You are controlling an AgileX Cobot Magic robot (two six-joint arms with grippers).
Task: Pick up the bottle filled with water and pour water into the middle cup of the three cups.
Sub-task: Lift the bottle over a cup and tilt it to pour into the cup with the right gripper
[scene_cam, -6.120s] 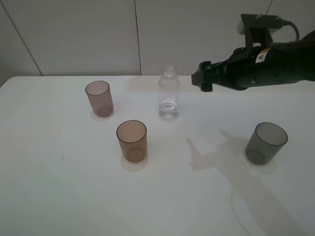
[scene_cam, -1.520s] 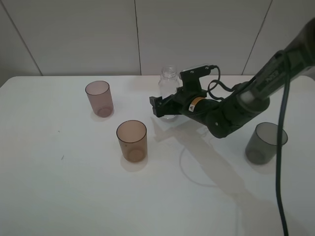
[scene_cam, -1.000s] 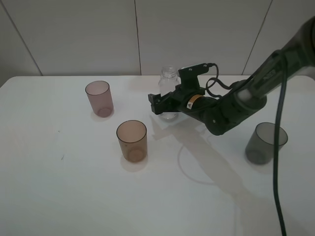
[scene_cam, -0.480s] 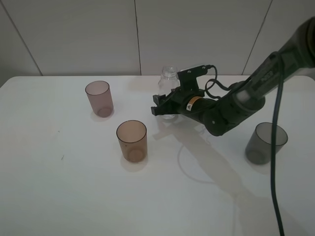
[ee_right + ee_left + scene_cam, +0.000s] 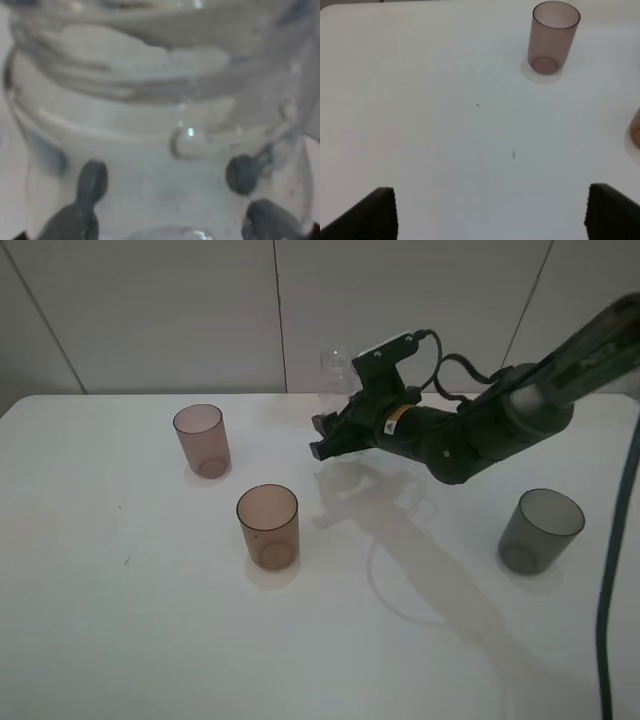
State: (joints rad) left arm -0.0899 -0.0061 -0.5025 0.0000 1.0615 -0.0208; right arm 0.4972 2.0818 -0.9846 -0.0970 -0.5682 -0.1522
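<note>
My right pincer [image 5: 322, 437] clamps the bottle [image 5: 334, 362] clear of the tabletop [image 5: 150, 620], beyond the middle cup [image 5: 268, 527]; yellow arm sticker [image 5: 399, 416] unreadable

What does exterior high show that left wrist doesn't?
Only exterior high: the right gripper clamped on the bottle, the dark grey cup, the whole middle cup. Only left wrist: the left gripper, fingers spread wide. Both: the mauve-pink cup and the white table; left wrist catches just a sliver of the middle cup.

The bottle [image 5: 336, 362] is mostly hidden behind the right tool [image 5: 320, 437]; the wrist view blurs it.
</note>
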